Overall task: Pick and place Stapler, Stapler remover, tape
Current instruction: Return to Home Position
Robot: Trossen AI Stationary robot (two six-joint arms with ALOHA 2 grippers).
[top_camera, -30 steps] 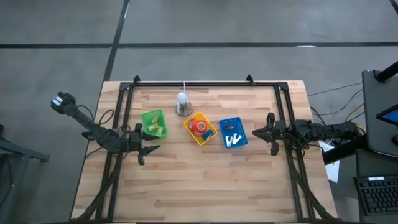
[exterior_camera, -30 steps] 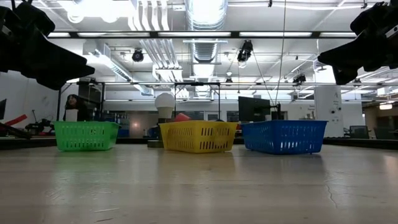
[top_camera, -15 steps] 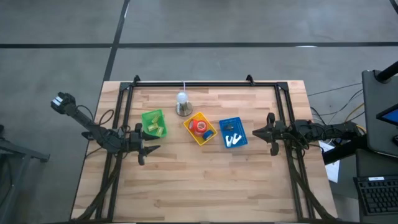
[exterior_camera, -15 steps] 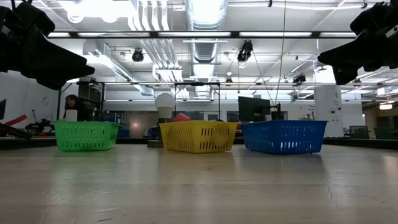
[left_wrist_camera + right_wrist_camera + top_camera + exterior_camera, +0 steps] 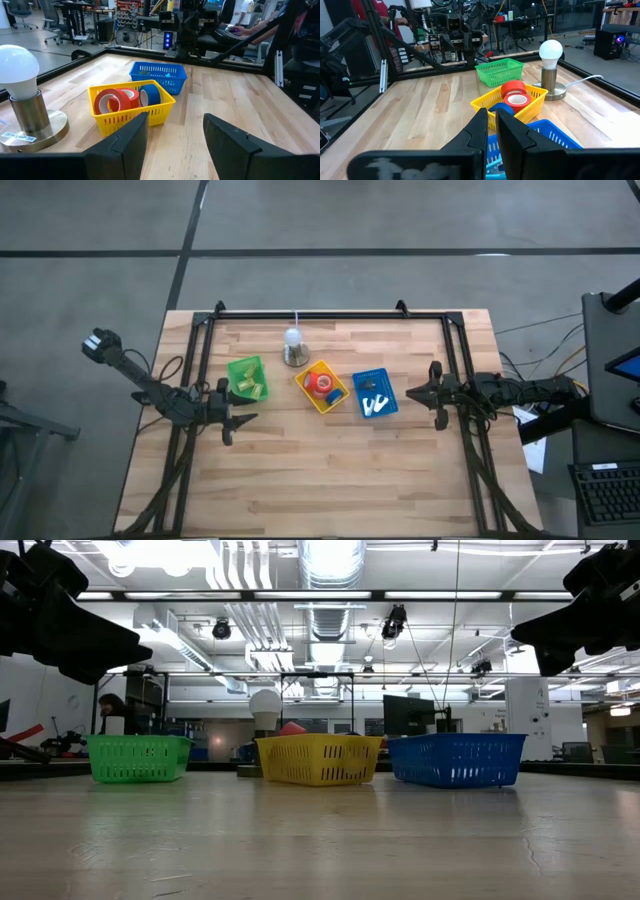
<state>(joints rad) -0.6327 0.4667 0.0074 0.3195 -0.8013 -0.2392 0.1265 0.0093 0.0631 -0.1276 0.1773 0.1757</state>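
Three small baskets stand in a row mid-table. The yellow basket (image 5: 321, 387) holds red tape rolls (image 5: 112, 102) and a blue tape roll (image 5: 149, 94), standing on edge. The green basket (image 5: 247, 378) holds pale yellow-green items (image 5: 256, 389). The blue basket (image 5: 374, 393) holds small white items (image 5: 373, 405). My left gripper (image 5: 243, 419) hovers open near the table's left edge, just in front of the green basket. My right gripper (image 5: 412, 393) hovers shut to the right of the blue basket. Both grippers are empty.
A white bulb on a metal lamp base (image 5: 293, 346) stands behind the baskets, its cord running to the far edge. A black frame (image 5: 300, 314) rims the table. Bare wood (image 5: 330, 480) lies in front of the baskets. A person (image 5: 112, 712) sits in the room beyond.
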